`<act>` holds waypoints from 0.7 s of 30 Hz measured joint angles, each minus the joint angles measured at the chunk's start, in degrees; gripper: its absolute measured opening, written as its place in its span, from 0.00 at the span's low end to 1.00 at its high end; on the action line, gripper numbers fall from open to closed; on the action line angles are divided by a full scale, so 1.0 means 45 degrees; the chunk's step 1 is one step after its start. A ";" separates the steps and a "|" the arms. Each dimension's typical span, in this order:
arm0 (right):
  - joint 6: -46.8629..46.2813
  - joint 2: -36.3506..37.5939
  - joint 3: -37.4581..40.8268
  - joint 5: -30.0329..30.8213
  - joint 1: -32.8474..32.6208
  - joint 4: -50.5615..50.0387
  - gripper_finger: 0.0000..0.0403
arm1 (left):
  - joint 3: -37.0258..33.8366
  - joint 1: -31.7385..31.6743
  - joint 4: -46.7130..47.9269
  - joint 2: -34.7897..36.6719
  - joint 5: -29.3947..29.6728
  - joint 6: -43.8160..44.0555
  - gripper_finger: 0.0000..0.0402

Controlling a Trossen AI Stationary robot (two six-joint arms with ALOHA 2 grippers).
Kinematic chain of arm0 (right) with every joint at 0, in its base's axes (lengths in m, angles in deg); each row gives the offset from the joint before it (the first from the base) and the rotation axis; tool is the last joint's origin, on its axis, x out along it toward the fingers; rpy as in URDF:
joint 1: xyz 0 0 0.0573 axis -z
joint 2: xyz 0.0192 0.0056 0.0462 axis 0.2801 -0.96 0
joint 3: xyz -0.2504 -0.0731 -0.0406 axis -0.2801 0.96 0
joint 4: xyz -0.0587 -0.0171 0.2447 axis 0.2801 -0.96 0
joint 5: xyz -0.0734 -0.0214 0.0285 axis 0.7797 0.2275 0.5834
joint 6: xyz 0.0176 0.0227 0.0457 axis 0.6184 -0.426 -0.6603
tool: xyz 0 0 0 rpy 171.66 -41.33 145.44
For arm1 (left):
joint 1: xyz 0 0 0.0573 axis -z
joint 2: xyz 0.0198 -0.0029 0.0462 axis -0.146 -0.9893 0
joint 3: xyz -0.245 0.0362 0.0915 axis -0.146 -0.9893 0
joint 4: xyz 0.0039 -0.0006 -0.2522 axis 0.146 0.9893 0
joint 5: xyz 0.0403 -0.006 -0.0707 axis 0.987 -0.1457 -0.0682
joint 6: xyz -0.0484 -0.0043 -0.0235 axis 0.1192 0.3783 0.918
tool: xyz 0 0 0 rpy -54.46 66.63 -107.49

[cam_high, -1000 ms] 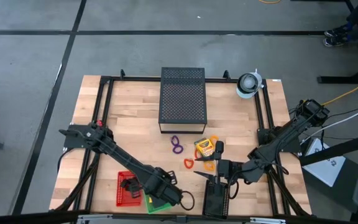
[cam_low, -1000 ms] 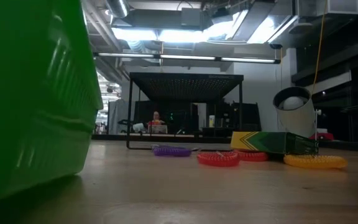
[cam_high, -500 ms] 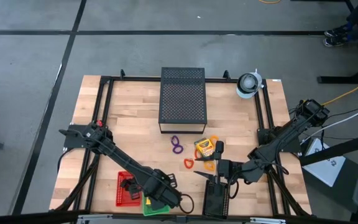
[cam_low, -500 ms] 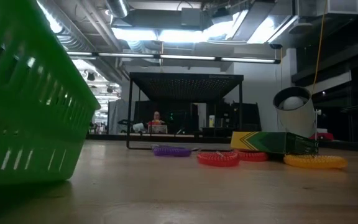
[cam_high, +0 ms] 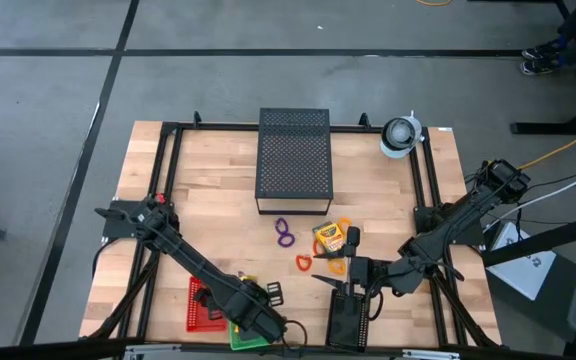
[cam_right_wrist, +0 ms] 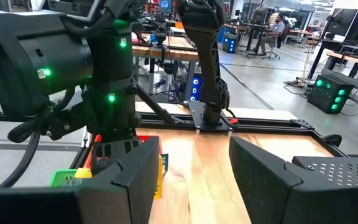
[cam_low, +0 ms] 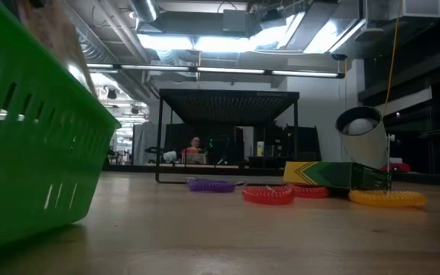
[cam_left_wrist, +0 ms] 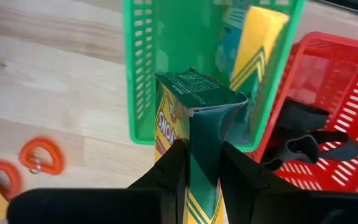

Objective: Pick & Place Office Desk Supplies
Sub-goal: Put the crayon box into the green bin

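Observation:
My left gripper point(cam_high: 256, 320) hovers at the near edge over a green basket point(cam_left_wrist: 166, 37) and is shut on a yellow-and-green crayon box point(cam_left_wrist: 197, 118). A second crayon box point(cam_left_wrist: 253, 43) lies in that basket. Black clips point(cam_left_wrist: 306, 134) lie in the red basket point(cam_high: 202, 303) beside it. My right gripper point(cam_right_wrist: 194, 180) is open and touches nothing, next to a third crayon box point(cam_high: 329, 237). That box lies flat on the table with purple point(cam_high: 284, 233), red point(cam_high: 304, 262) and orange point(cam_high: 343, 222) rings around it. My left gripper pinches the crayon box between its two fingers point(cam_left_wrist: 171, 168), one on each long side point(cam_left_wrist: 194, 155). The fingers lie along the box. It is lifted clear, and its free end point(cam_left_wrist: 204, 93) points out over the green basket's rim.
A large black perforated box point(cam_high: 293, 160) stands at the far middle, and a white roll point(cam_high: 400, 135) at the far right corner. A dark tray point(cam_high: 348, 322) sits at the near edge below my right gripper. Bare wood point(cam_high: 208, 200) lies left of centre.
My left gripper has stayed about where it was with the crayon box still in its hold. In the low view the green basket has shifted and tipped, and its wall stands at a different slant now.

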 joint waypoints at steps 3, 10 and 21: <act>0.0000 0.0000 0.0000 -0.0002 0.0000 -0.0002 0.49 | 0.0010 0.0218 0.0177 0.0000 0.0038 0.0108 0.16; 0.0005 0.0000 0.0000 -0.0002 0.0119 -0.0002 0.49 | 0.1512 0.0737 0.0343 -0.0024 0.0166 0.0390 0.16; -0.0291 0.0000 0.0000 -0.0047 0.0335 -0.0011 0.49 | 0.2633 0.0842 0.0213 -0.0280 -0.0389 0.1126 0.16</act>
